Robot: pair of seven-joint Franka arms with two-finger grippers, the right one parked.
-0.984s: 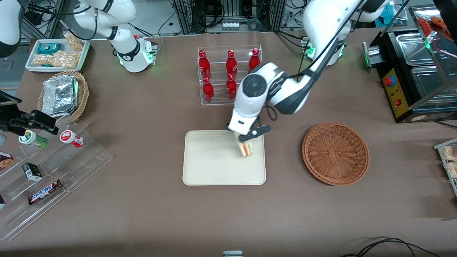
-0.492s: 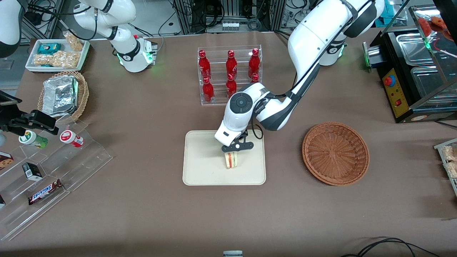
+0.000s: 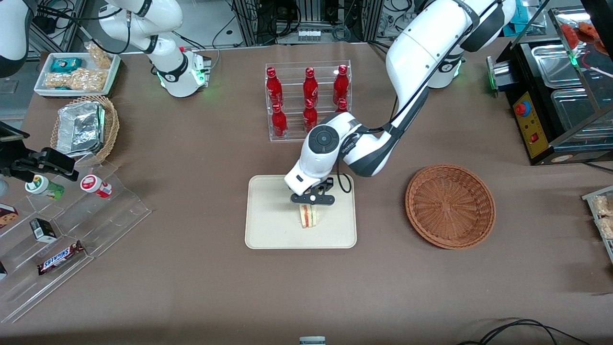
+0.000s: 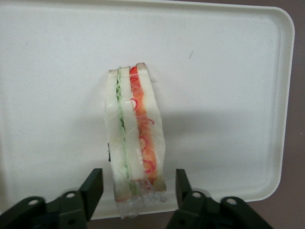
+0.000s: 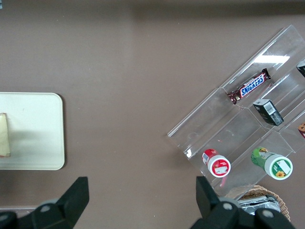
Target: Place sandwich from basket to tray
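Observation:
The sandwich point(image 3: 309, 216) point(image 4: 135, 138), a plastic-wrapped wedge of white bread with green and orange-red filling, stands on its edge on the cream tray point(image 3: 268, 220) point(image 4: 228, 71). My left gripper point(image 3: 311, 199) point(image 4: 138, 188) is just above it and open. Its two black fingers point(image 4: 93, 188) straddle the sandwich's wrapped end with a gap on each side. The reddish-brown wicker basket point(image 3: 450, 206) sits empty beside the tray, toward the working arm's end of the table. An edge of the sandwich point(image 5: 4, 135) also shows on the tray point(image 5: 38, 131) in the right wrist view.
A clear rack of red bottles point(image 3: 306, 98) stands farther from the front camera than the tray, close to my arm. A clear stepped snack display point(image 3: 62, 230) and a tan basket with foil containers point(image 3: 84, 129) lie toward the parked arm's end. A black appliance point(image 3: 550, 100) stands past the basket.
My left gripper carried the sandwich across the tray toward its middle, lowered it onto the tray, and opened its fingers off it.

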